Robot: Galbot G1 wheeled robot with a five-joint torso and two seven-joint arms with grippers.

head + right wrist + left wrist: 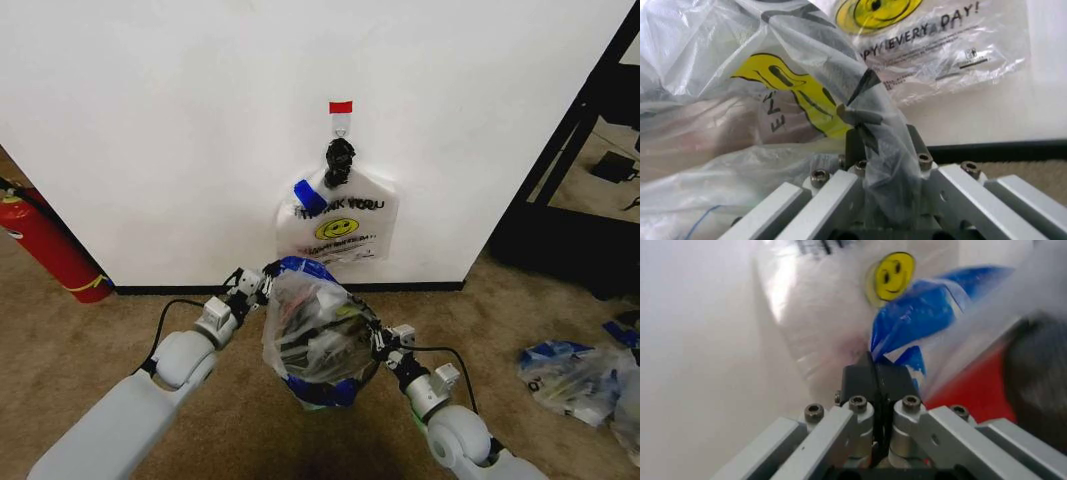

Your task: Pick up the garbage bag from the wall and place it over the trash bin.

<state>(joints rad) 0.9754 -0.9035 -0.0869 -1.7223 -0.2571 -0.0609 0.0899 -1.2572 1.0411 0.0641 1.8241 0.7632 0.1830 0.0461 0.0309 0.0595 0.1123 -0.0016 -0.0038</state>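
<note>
Jaws: left gripper (pixel 266 283) and right gripper (pixel 378 343) each clamped on the bag's rim, on opposite sides.
Bag: thin clear plastic garbage bag with blue tape (pixel 318 330), stretched between them, draped over the bin.
Bin: black mesh trash bin (pixel 322 388), directly beneath.
Wall: plain white wall (pixel 180 120) behind.

Pale grey rounded arms, black cables, silver screw-studded end effector brackets
</note>
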